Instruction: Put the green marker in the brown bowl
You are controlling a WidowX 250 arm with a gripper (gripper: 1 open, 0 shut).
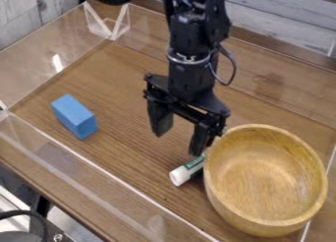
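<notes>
The green marker (pixel 190 170) lies on the wooden table, a short white pen with a green end, resting against the left outer rim of the brown bowl (pixel 269 178). The bowl is a large light wooden one at the lower right, with nothing inside it. My gripper (pixel 180 134) points straight down and is open, its two dark fingers spread wide. It hovers just above and slightly behind the marker, left of the bowl. Nothing is between the fingers.
A blue rectangular block (pixel 75 116) lies at the left of the table. A clear acrylic wall (pixel 79 167) borders the front and left edges. A clear folded stand (pixel 108 22) sits at the back left.
</notes>
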